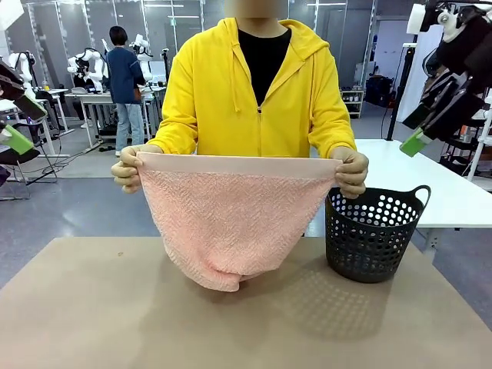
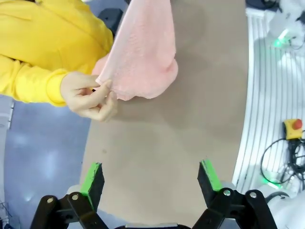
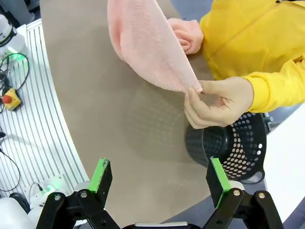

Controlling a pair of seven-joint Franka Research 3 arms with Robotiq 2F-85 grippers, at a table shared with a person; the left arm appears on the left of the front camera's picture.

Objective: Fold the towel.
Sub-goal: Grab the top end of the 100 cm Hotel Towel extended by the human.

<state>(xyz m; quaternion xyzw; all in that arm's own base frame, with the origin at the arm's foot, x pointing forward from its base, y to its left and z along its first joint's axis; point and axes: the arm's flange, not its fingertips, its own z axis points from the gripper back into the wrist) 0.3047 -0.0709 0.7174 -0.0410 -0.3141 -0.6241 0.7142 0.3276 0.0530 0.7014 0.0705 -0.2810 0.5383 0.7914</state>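
A person in a yellow hoodie holds the pale pink towel (image 1: 231,219) up by its two top corners, one in each hand. It hangs spread wide, its smooth band on top and its lower end resting bunched on the tan table (image 1: 92,307). My left gripper (image 1: 21,115) hovers high at the left edge, open and empty. My right gripper (image 1: 416,131) hangs high at the right, open and empty as well. The left wrist view looks past the open left gripper (image 2: 151,179) down at the towel (image 2: 145,52). The right wrist view looks past the open right gripper (image 3: 159,179) at the towel (image 3: 143,43).
A black perforated basket (image 1: 373,234) stands on the table's far right, close beside the towel and under the person's hand (image 3: 217,100). The person's other hand (image 2: 90,95) pinches the opposite corner. A white table (image 1: 453,184) stands behind the basket.
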